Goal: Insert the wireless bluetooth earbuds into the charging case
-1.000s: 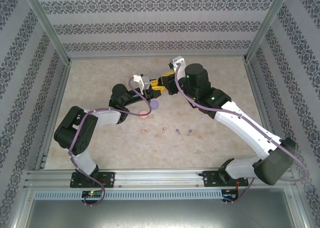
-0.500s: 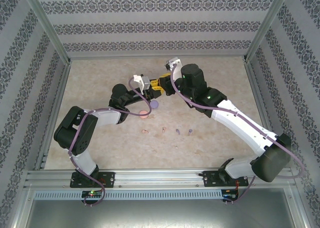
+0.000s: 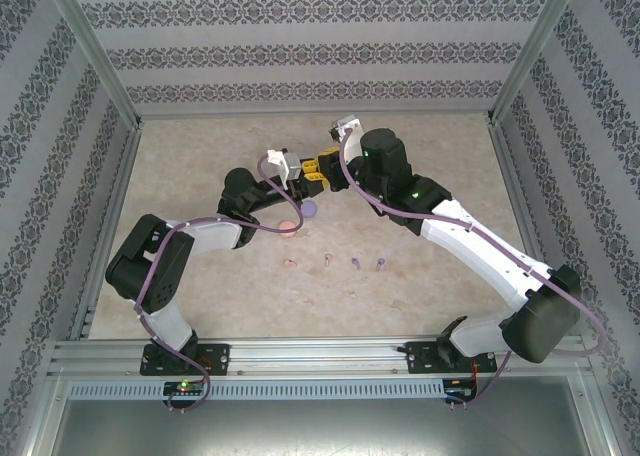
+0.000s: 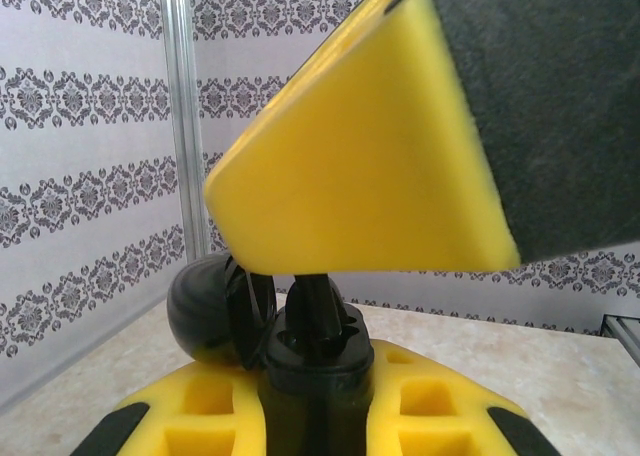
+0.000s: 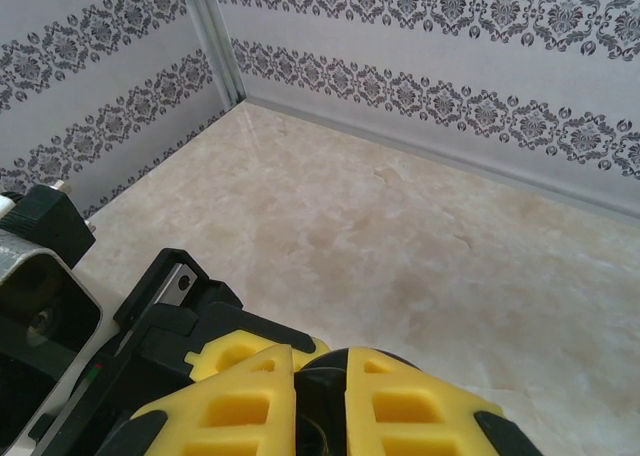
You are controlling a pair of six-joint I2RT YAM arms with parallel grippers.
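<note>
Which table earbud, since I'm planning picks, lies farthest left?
The pale pink stemmed earbud at the row's left end; the other three lie further right.

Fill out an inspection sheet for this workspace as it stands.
Surface: beige marbled table, bare at the far side.
Job's things: two pale pink earbuds and two purple earbuds lie loose in a row. Pink round case and purple round case sit beside the left arm. Black round case, lid open, is held up.
Clutter: nothing seen.
Grippers: left gripper shut on the black round case. Right gripper shut, seemingly on a black earbud above it.
Cables: purple cables run along both arms.
Surroundings: patterned walls, aluminium rail.
</note>
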